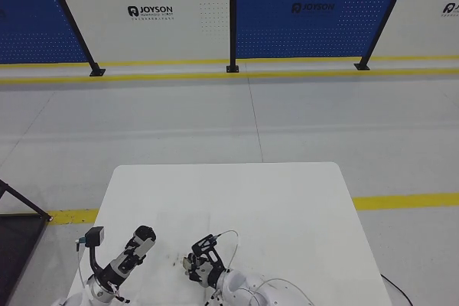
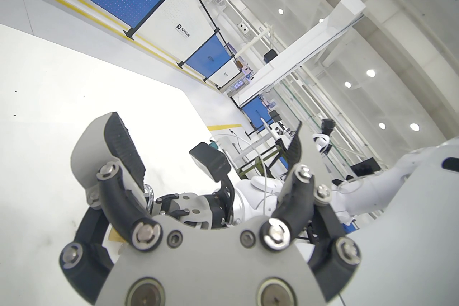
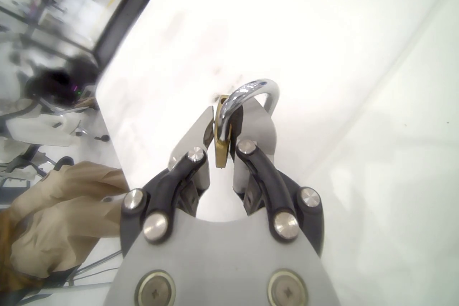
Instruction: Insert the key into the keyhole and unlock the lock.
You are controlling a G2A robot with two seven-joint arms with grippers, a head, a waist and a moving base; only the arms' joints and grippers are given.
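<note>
Clamped in the right gripper [image 3: 233, 113]: a brass padlock [image 3: 221, 147], body pinched edge-on between the two metal fingers [image 3: 193, 142], silver shackle [image 3: 254, 88] jutting past the fingertips, away from the wrist. Far leg of the shackle hidden behind a finger, so no telling whether latched or sprung. In the top view, right gripper [image 1: 193, 262] and padlock low over the white table [image 1: 291, 199], close to its near edge and a little left of the middle. Touching the surface or held just above it, impossible to say. Beside them, toward the table's left edge, the left gripper [image 1: 143, 236], apart from both the right gripper and the padlock. In the left wrist view, left gripper [image 2: 206, 130] spread wide, ribbed black pads [image 2: 122, 139] facing each other across a broad gap. Between those spread fingers, farther off, the right arm's black wrist camera [image 2: 209, 158]. Just off the table's left side, a black rack [image 1: 8, 245]. Across the grey floor, a yellow line [image 1: 413, 201] and blue and white fence panels [image 1: 306, 27].
</note>
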